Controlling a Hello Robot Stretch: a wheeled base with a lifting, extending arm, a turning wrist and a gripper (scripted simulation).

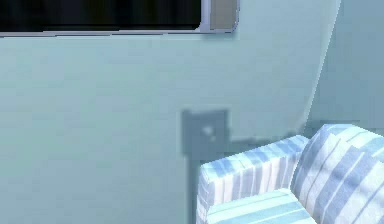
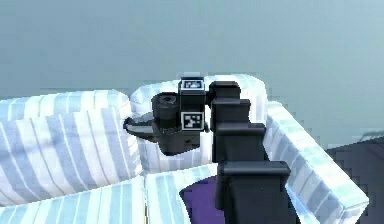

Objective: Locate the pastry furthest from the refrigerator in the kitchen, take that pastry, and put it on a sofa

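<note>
Striped sofa (image 2: 60, 140) against pale blue wall (image 2: 200, 40)

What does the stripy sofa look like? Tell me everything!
The sofa is covered in soft-looking cloth with pale blue and white stripes. It has plump back cushions, flat seat cushions and boxy armrests, and stands before a plain bluish wall. The robot's arm reaches over its seat, the gripper in front of a back cushion; whether they touch cannot be told.
</note>
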